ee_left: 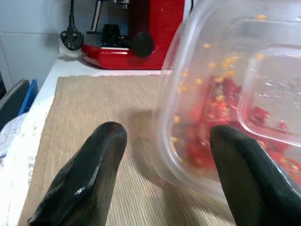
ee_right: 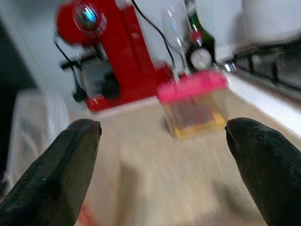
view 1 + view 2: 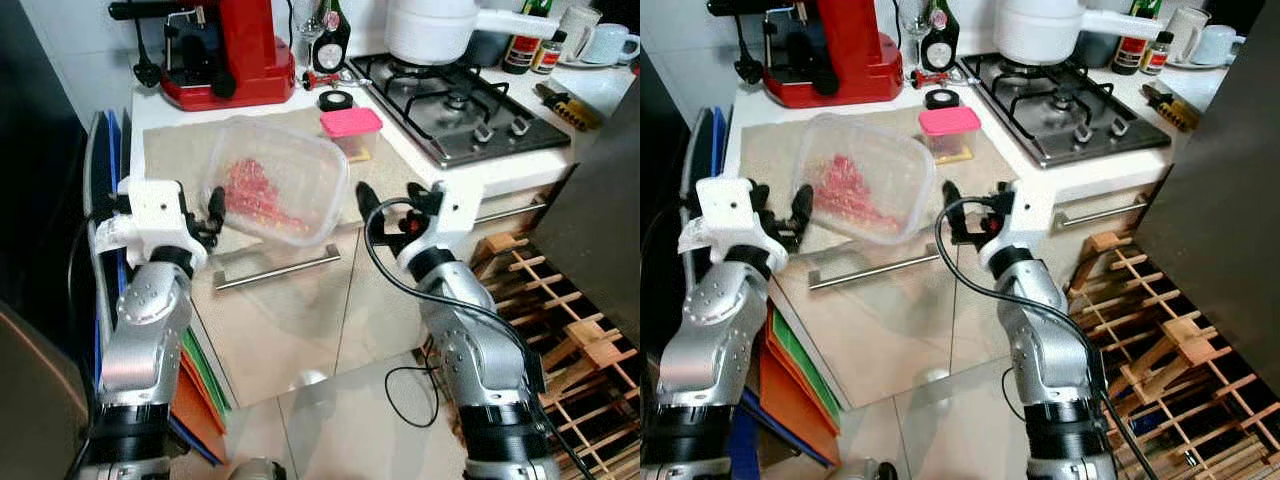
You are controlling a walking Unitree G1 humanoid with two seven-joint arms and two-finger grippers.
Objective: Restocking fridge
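Clear rounded-rectangular plastic tub (image 3: 278, 183) with red chopped bits inside sits tilted at the near edge of the counter, over the beige woven mat (image 3: 180, 150), and we see it leaning with its closed side towards us. Our left gripper (image 3: 212, 213) is at the tub's left edge with its black fingers (image 1: 84, 179) spread apart; in the left wrist view the tub wall lies just beside one finger, and we cannot tell whether it touches. Our right gripper (image 3: 392, 205) hovers just to the right of the tub, off the counter's near edge, its fingers (image 2: 263, 165) also wide apart and gripping nothing.

Further back on the mat stands a small clear box with a pink lid (image 3: 351, 130) (yellowish at the bottom), well apart from the tub. A red coffee machine (image 3: 225, 50) stands at the far left of the counter, a dark bottle (image 3: 331, 35) and a stemmed glass (image 3: 308, 25) to its right, and a roll of black tape (image 3: 336, 100) near them. A white pot (image 3: 432, 28) rests on the steel gas hob (image 3: 465, 115) on the right. Below, a wooden slatted rack (image 3: 560, 330) lies on the floor to our right.
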